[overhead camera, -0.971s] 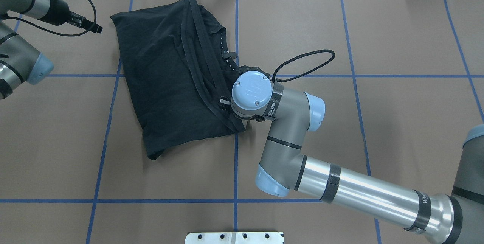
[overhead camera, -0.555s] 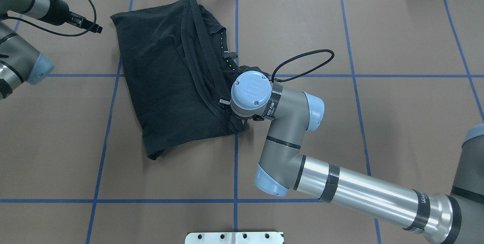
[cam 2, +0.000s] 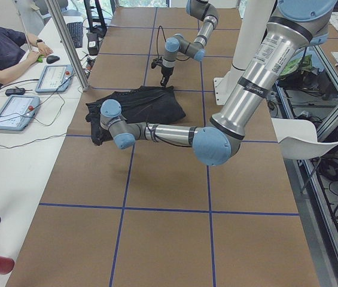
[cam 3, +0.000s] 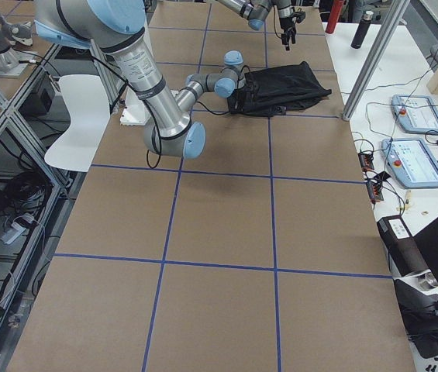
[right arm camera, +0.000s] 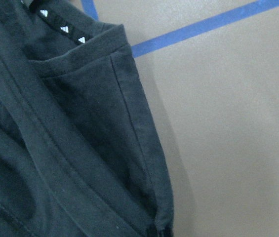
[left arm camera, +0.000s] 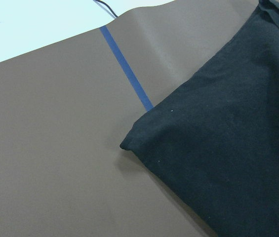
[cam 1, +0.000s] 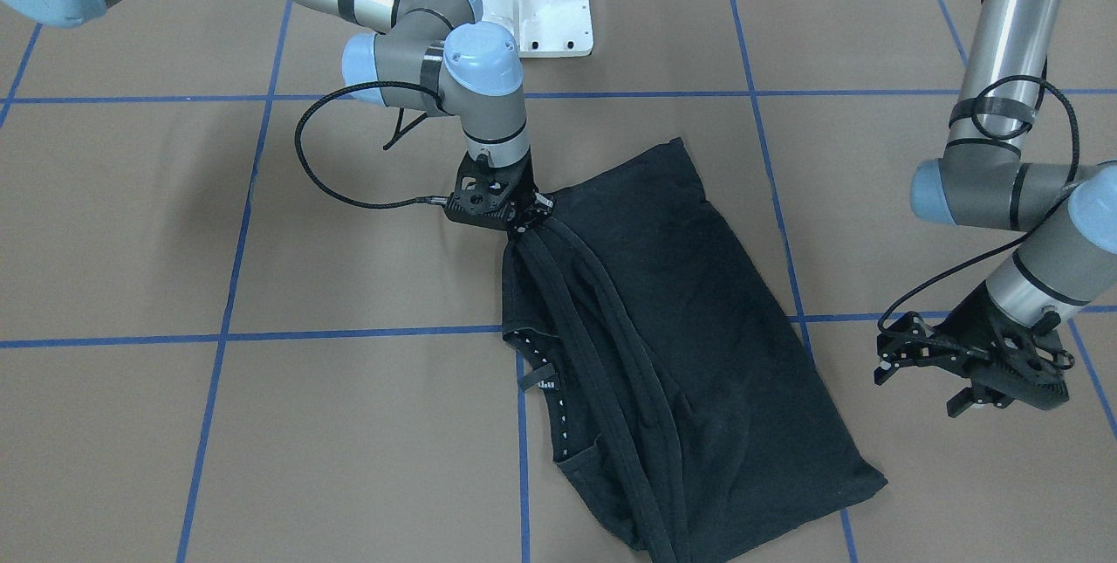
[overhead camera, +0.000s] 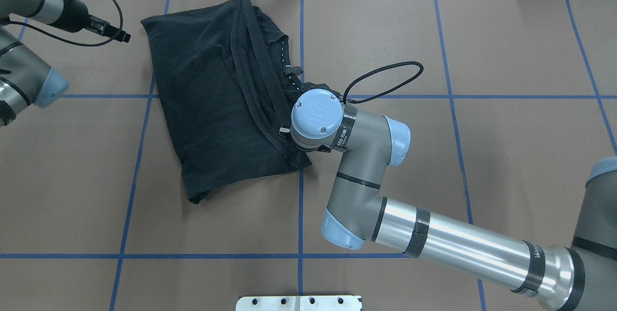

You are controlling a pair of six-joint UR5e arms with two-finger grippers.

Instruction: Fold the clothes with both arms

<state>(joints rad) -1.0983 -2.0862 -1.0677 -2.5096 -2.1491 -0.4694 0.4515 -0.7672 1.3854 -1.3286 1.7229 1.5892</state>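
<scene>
While the black T-shirt (overhead camera: 217, 99) lies roughly folded on the brown table (overhead camera: 434, 181), most of it sits in the robot's left half, its right edge along the middle blue tape line (overhead camera: 301, 214); doubled hem bands run lengthwise across the cloth and draw together at one point on that edge. There the right gripper (cam 1: 521, 223) points down onto the cloth; its fingers are mostly hidden under the wrist, but they appear to be pinched together on the gathered bands, which rise slightly toward it. The wrist view on that side shows the collar (right arm camera: 62, 27) with small white triangles near the top, and a hemmed edge running down the frame over bare table. The left gripper (cam 1: 918, 388) hangs above the table just beside the shirt's far left corner, not touching it; its two fingers stand apart with nothing between them. Its wrist view shows that corner (left arm camera: 129, 143) lying flat next to a tape line.
</scene>
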